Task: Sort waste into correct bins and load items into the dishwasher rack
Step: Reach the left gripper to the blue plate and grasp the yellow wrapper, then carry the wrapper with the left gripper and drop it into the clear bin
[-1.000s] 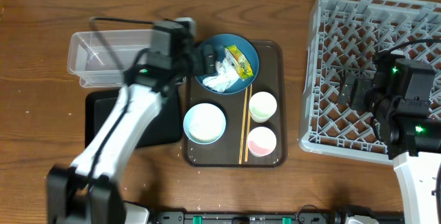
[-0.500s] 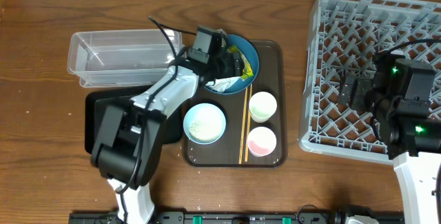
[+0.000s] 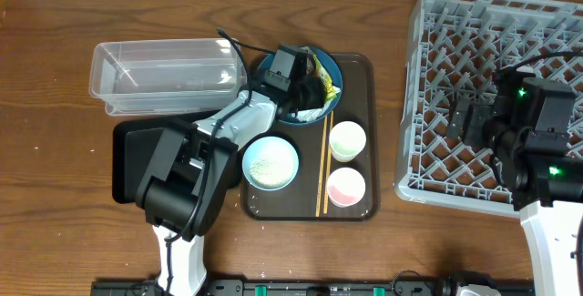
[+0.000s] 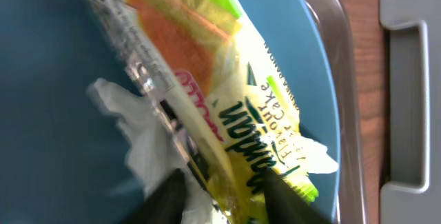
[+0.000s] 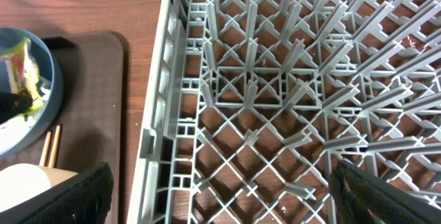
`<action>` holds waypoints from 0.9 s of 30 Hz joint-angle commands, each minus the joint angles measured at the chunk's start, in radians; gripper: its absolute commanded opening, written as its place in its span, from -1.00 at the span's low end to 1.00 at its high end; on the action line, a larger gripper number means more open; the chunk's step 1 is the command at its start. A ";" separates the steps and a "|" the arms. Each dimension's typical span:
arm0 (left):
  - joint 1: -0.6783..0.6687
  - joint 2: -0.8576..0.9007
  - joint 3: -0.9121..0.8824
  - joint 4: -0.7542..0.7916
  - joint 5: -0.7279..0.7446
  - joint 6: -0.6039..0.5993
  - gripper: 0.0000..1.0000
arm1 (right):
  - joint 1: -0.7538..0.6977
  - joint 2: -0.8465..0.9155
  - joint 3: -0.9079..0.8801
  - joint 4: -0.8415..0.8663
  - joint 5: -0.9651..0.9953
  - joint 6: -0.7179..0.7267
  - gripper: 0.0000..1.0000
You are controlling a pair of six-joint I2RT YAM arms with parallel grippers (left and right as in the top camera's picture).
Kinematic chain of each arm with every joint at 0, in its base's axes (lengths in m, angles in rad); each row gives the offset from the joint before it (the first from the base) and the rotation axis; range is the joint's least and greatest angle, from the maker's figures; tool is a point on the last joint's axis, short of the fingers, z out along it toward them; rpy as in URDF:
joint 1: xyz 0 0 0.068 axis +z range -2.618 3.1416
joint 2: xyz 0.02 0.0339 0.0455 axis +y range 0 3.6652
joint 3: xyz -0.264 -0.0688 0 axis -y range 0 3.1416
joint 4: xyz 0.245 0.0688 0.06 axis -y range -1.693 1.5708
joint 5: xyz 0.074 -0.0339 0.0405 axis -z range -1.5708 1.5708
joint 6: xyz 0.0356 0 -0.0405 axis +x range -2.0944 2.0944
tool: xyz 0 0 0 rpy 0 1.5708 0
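The yellow-green wrapper (image 4: 227, 100) stands tilted in the blue bowl (image 4: 55, 79), next to the crumpled white tissue (image 4: 138, 148). My left gripper (image 4: 222, 191) reaches into the bowl, its fingers closed in on the wrapper's lower end, with some tissue caught beside it. From overhead, the left gripper (image 3: 305, 91) covers most of the bowl (image 3: 334, 76), and the wrapper (image 3: 319, 62) sticks up at the rim. My right gripper (image 5: 220, 200) hangs open over the grey dishwasher rack (image 5: 275, 79), holding nothing.
On the brown tray (image 3: 305, 207) sit a white bowl with rice (image 3: 270, 162), a pale green cup (image 3: 347, 139), a pinkish cup (image 3: 345, 186) and chopsticks (image 3: 324, 164). The clear tub (image 3: 164, 76) and black tray (image 3: 132, 159) lie to the left.
The left arm swung right from over the clear tub into the blue bowl, and its jaws closed in on the wrapper. The right arm stayed still.
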 commanded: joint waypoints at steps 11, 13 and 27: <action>0.116 -0.229 0.026 -0.232 -0.122 0.139 -0.88 | 0.013 -0.005 0.019 -0.008 -0.005 -0.012 0.98; 0.143 -0.292 0.026 -0.270 -0.121 0.143 -0.88 | 0.013 -0.005 0.019 -0.008 -0.005 -0.012 0.98; 0.458 -0.407 0.006 -0.380 -0.196 0.176 -0.85 | 0.013 -0.005 0.019 -0.007 -0.006 -0.012 0.99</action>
